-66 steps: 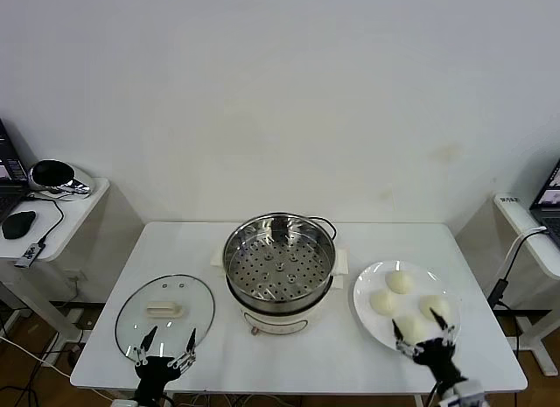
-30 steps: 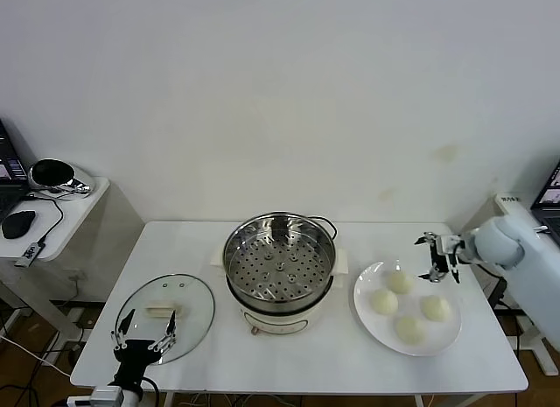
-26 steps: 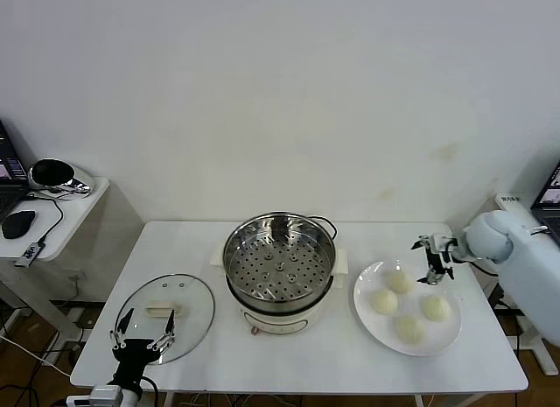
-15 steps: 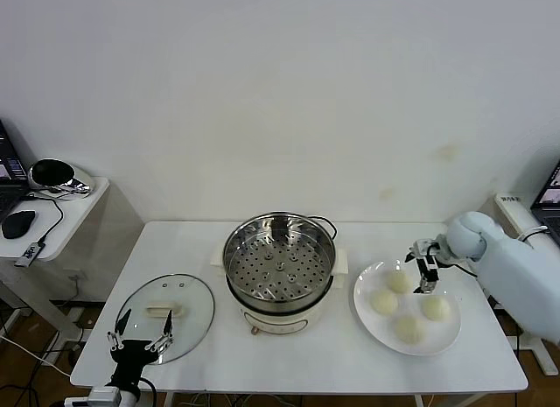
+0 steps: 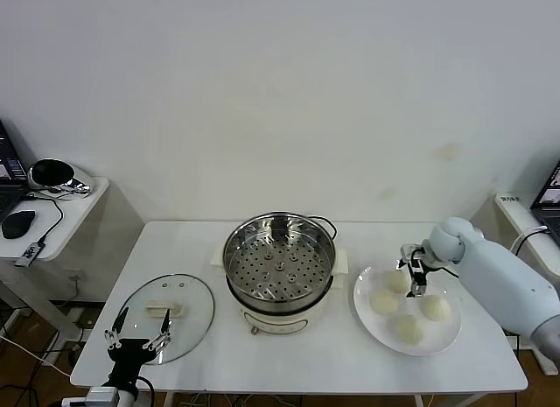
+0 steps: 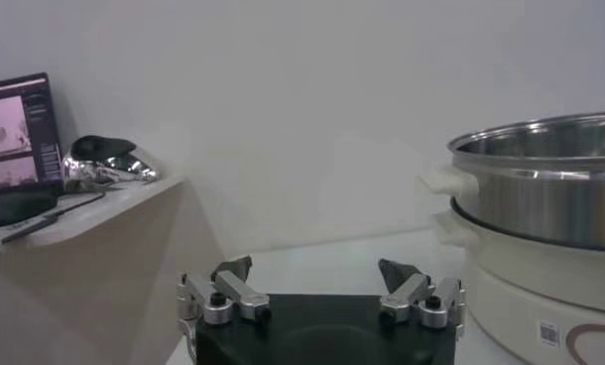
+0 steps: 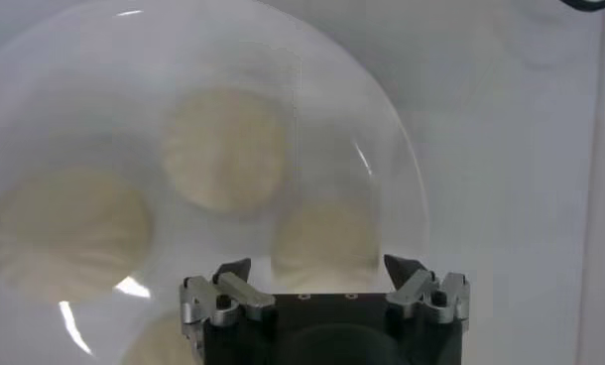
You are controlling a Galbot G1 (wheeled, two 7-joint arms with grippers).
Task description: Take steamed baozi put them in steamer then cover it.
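Observation:
The steamer (image 5: 278, 267) stands mid-table with its perforated tray bare; its steel wall also shows in the left wrist view (image 6: 541, 188). The glass cover (image 5: 166, 315) lies flat to its left. Several steamed baozi rest on a white plate (image 5: 367, 324). My right gripper (image 5: 413, 271) hangs open over the far baozi (image 5: 398, 282). In the right wrist view that baozi (image 7: 322, 243) sits between the spread jaws of the right gripper (image 7: 322, 270), with others (image 7: 223, 149) beyond it. My left gripper (image 5: 136, 337) waits open at the table's front edge by the cover, holding nothing (image 6: 314, 270).
A side table on the left (image 5: 61, 206) carries a mouse, a headset and a laptop. Another side table (image 5: 525, 223) with a laptop stands on the right. A black cord runs behind the steamer.
My right arm has swung in from the plate's far right edge and lowered over the far baozi. The left gripper has stayed near the cover, rising slightly.

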